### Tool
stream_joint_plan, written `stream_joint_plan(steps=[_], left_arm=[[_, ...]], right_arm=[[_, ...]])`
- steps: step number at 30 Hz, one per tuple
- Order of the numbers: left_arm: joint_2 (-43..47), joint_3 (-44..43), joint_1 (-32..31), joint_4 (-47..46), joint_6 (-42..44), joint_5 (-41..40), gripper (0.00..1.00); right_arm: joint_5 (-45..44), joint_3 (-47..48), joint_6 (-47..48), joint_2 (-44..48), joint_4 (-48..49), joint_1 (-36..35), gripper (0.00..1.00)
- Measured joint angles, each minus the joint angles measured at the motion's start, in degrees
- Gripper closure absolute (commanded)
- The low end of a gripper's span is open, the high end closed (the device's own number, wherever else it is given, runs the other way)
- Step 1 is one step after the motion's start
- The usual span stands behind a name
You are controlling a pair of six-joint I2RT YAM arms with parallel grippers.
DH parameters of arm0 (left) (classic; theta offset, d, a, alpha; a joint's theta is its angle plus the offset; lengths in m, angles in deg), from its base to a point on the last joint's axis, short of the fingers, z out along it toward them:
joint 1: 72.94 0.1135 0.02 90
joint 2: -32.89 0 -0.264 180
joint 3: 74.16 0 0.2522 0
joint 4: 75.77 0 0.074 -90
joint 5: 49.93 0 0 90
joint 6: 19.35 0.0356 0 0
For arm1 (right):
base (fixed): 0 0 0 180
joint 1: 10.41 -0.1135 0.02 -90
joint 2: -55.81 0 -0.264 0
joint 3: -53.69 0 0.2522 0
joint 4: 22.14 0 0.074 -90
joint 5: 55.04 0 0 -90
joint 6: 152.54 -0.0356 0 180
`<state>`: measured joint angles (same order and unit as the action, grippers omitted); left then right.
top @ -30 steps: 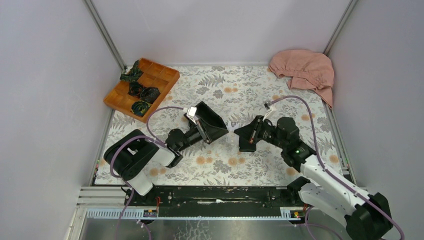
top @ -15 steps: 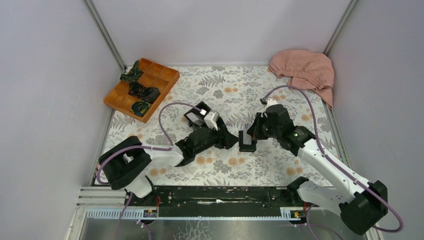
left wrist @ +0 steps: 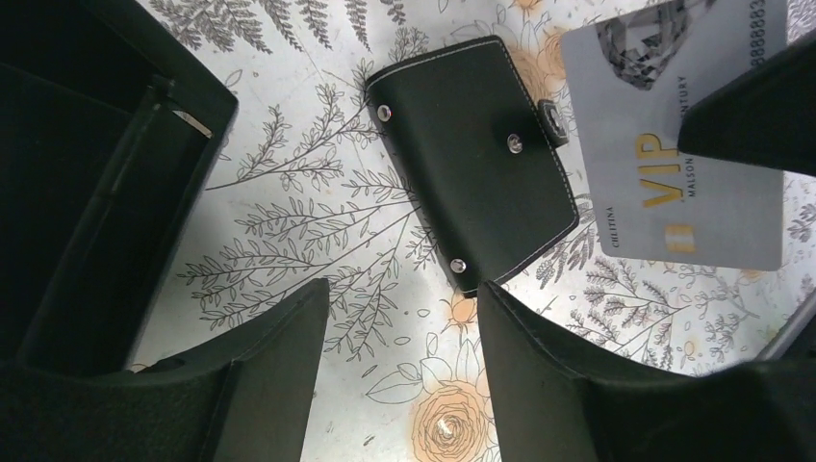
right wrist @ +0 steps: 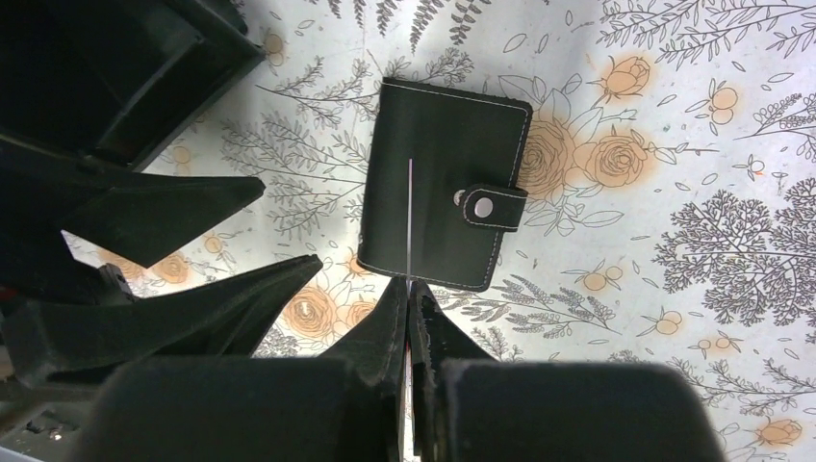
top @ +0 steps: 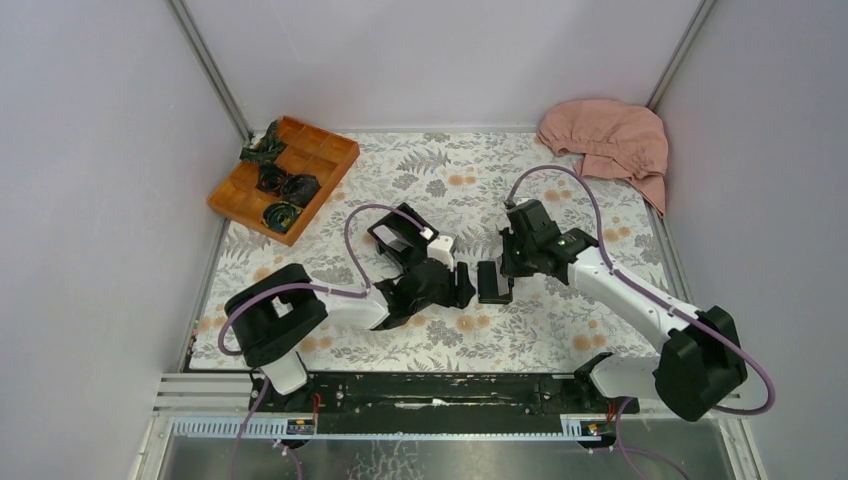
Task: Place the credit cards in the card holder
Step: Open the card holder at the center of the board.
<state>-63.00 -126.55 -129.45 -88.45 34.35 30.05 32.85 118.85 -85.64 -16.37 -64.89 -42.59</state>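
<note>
Overhead: closed card holder (top: 493, 283) flat on floral counter (top: 545, 330), between left hand (top: 466, 285) and right hand (top: 505, 262), black box (top: 395, 238) to its far left; left wrist: left hand spread, empty, silver credit card (left wrist: 664, 144) above holder's right edge; right wrist: right hand pinching that card, edge-on over the holder.

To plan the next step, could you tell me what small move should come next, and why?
Probably the left gripper should lower onto the wallet and lift its cover open. The wallet lies shut, though unsnapped, so the card pinched in the right gripper has no pocket to enter; the left gripper stands open and empty nearby.
</note>
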Motion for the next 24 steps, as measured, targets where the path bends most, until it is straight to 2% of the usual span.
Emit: stream_joint_plan(steps=[17, 24], left_arm=[[-3.3, -5.1, -1.4, 4.5, 1.5, -3.3, 0.36], [-4.4, -6.5, -1.4, 6.0, 2.0, -3.5, 0.36]], right_arm=[[-2.0, 8.6, 2.8, -13.1, -4.4, 0.0, 1.0], [-3.0, 8.8, 3.5, -16.2, -5.8, 0.0, 1.0]])
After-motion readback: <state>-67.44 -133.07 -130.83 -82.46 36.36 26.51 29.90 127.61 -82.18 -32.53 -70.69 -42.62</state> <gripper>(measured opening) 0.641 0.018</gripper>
